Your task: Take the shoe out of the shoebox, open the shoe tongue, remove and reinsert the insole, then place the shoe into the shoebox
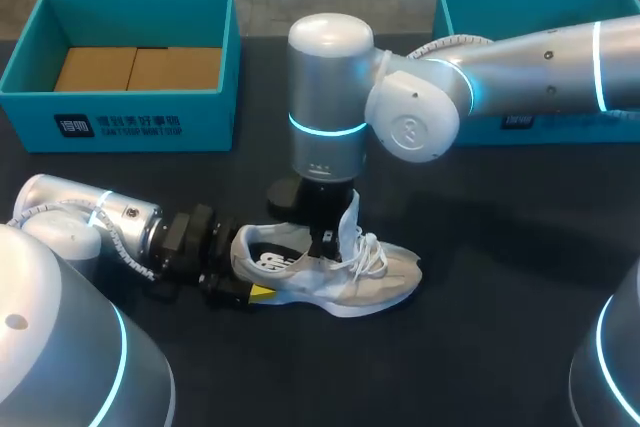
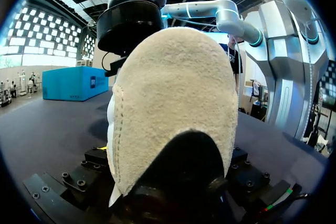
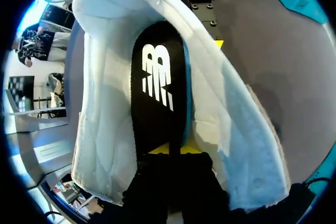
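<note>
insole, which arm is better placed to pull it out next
Right, likely. The right gripper is down in the shoe with the insole directly ahead of it. The left gripper sits outside at the heel, better suited to steadying the shoe.

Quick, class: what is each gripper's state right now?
Left gripper: at the shoe heel, open or shut cannot be told.
Right gripper: shut, inside the shoe on the insole.

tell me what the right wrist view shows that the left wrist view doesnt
Only the right wrist view looks down into the shoe, showing the black insole with its white mark. Only the left wrist view shows the rough beige heel from outside, with the right arm above it. Both show the shoe itself and the dark table.
</note>
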